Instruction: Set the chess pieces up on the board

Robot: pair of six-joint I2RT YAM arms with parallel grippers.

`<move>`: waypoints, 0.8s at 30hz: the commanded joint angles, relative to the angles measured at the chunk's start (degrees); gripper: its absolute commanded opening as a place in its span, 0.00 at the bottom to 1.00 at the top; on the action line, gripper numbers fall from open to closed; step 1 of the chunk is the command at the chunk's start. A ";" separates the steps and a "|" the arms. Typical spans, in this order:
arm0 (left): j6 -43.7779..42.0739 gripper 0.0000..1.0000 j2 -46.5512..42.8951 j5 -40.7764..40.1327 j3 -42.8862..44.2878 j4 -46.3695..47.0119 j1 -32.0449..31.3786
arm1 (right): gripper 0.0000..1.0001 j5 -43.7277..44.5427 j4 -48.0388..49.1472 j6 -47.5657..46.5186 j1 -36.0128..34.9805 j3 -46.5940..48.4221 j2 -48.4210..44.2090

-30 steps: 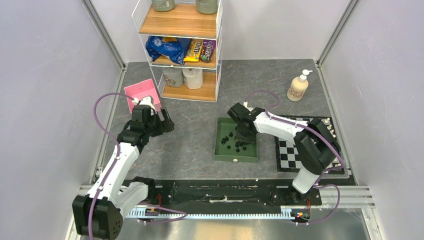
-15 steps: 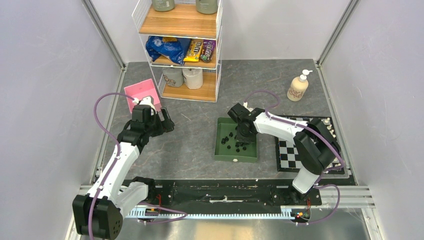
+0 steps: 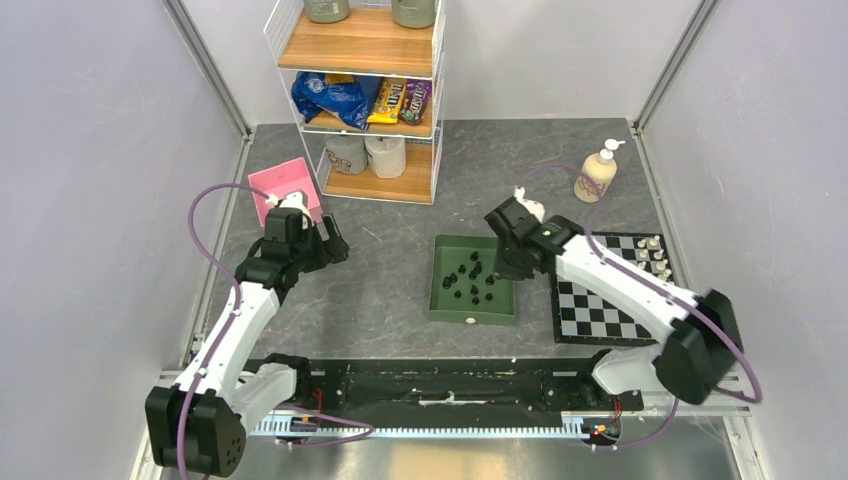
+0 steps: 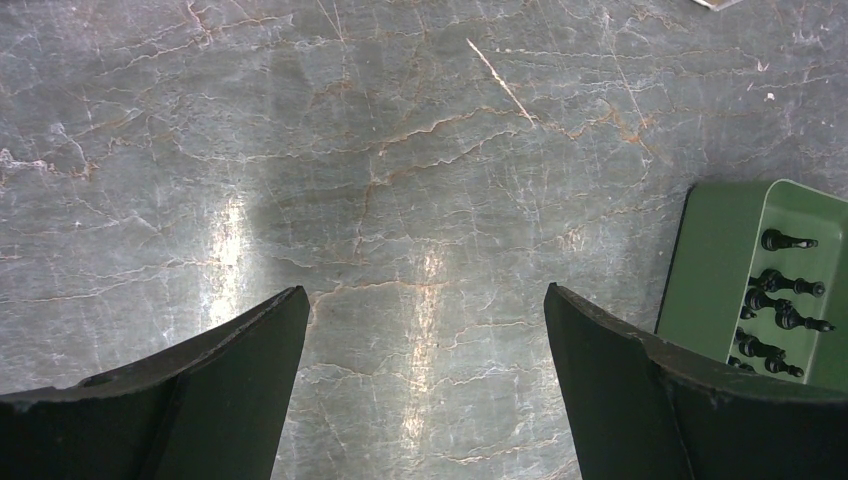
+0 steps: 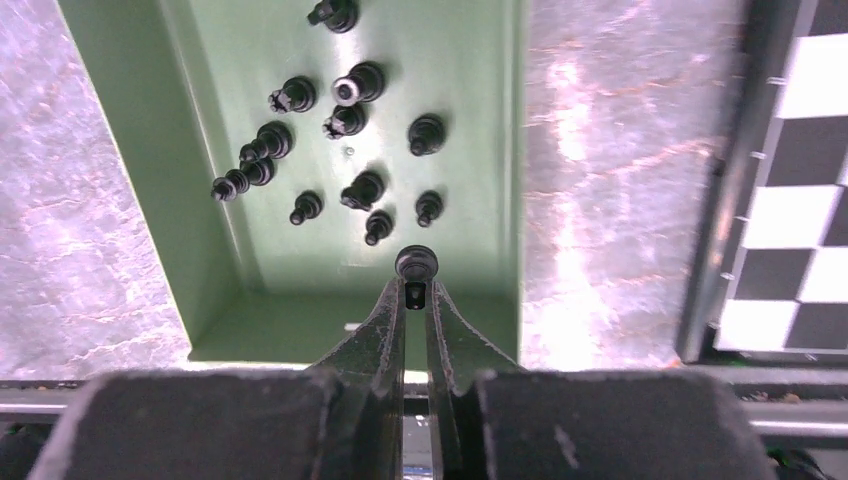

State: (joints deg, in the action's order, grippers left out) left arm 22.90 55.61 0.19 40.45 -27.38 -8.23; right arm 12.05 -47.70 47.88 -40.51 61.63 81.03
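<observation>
R claw (image 5: 416, 290) is pinched nearly shut on one black piece (image 5: 415, 262), gripped betw. the fingertips w/ its round base poking past them. It hangs over the green tray (image 3: 436, 300), near the tray's right-hand wall. Approx. a dozen loose black pieces (image 5: 345, 120) sit scattered in the tray, all upright. The board (image 3: 600, 310) lies on the counter (image 3: 390, 260) just right of the tray; white pieces (image 3: 652, 250) stand along its far right edge. L claw (image 4: 425, 293) is wide open, holding nothing, above bare counter well left of the tray.
</observation>
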 commanded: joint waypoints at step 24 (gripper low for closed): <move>0.42 0.95 -0.07 1.35 2.09 0.66 -0.03 | 0.12 -4.33 4.03 -10.63 43.10 -16.67 -10.51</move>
State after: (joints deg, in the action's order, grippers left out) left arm 22.90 55.68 0.40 40.45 -27.38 -8.23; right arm 9.15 -48.25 39.66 0.45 42.96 68.51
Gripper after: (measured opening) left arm 0.950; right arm 0.130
